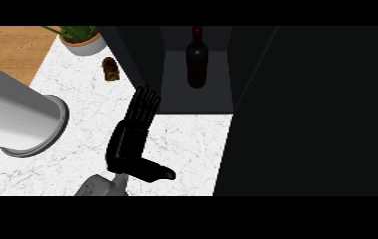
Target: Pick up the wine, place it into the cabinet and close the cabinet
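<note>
A: While looking down into the cabinet, seeing the wine standing upright around the middle of the shelf, apart from any hand. Judging the placing as done and the closing as the step in hand.

B: Agreeing. Noting the left hand hovering over the worktop just in front of the opening, fingers lying straight and together, thumb sticking out to the side, holding nothing. Not seeing the right hand at all.

A: Taking the big dark panel at the right for the open door?

B: Probably, though struggling to make out its edge or any handle in that darkness.

A: Then advising this: keeping the fingers flat, getting behind the door's free edge, and pushing in 1 smooth arc instead of jabbing.

B: Also keeping the sweep clear of the bottle, since standing tall and narrow means tipping easily if the shelf gets knocked.

A: Watching the left side too: grey cylinder near the forearm, small brown object and potted plant further back.

B: Finishing with the door lying flush before pulling away.
</note>
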Robot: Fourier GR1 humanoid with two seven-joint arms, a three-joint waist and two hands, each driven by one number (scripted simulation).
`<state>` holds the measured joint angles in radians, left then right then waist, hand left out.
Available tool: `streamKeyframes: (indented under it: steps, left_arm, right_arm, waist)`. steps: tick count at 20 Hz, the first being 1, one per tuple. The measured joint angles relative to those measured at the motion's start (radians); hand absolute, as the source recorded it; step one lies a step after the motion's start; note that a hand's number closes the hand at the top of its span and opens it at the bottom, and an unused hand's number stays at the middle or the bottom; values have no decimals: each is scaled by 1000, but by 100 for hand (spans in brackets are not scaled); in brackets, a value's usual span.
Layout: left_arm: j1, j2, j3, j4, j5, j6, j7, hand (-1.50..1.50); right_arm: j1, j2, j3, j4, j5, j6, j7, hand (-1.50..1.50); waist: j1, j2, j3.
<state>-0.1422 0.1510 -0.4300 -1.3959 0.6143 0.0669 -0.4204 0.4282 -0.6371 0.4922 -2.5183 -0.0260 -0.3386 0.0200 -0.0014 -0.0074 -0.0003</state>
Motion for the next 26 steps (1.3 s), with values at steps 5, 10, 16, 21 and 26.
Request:
streamKeyframes:
  steps: [5,10,16,21,26]
  left_arm:
    - [91,69,32,-84,15,-39,-14,-150]
    - [133,119,78,-108,19,-72,-45,-150]
    - [173,208,173,-129,68,-143,-48,-150]
    - [213,278,243,-153,110,-200,-32,-150]
    - [235,348,319,-164,164,-264,-10,-150]
  right_arm:
    - [9,-23,37,2,-5,60,-21,-150]
    - [6,-89,100,5,-11,183,-46,150]
    - [-2,-116,157,6,-12,241,-50,150]
    - [-46,-87,186,8,-9,231,-9,150]
    - [-96,-78,205,8,-4,234,44,150]
  waist:
    - [1,0,0]
    - [1,2,0]
    - [1,3,-1]
    - [5,4,-2]
    - [11,4,-3]
